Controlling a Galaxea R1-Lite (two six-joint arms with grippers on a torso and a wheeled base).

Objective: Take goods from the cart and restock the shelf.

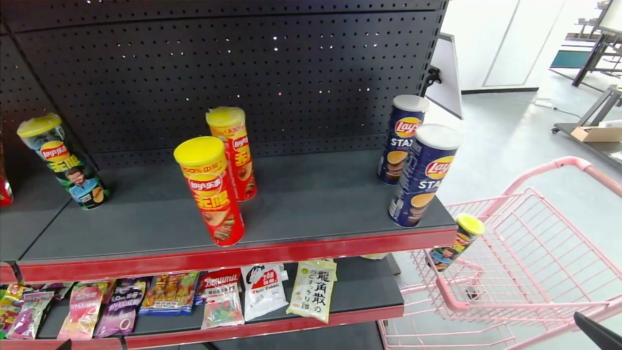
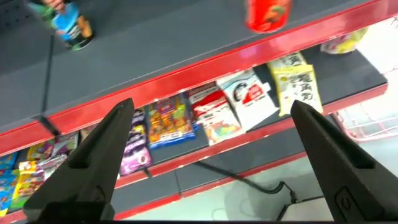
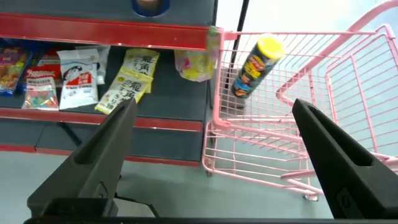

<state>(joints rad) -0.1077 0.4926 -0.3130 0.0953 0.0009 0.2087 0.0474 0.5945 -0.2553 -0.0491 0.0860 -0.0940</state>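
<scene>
Now, yellow-lidded can leaning inside pink cart, beside shelf

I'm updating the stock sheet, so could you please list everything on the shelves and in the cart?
Green can: 1, green-black, yellow lid, upper shelf, left.
Red cans: 2, red, yellow lids, upper shelf, middle.
Blue cans: 2, navy, white lids, upper shelf, right end.
Snack packets: a row, mixed colours, lower shelf.
Cart: 1, pink wire, right of the shelves.
Leaning can: 1, dark, yellow lid, inside the cart.
Left gripper: 1, black, open, facing the lower shelf.
Right gripper: 1, black, open, facing the cart.
</scene>
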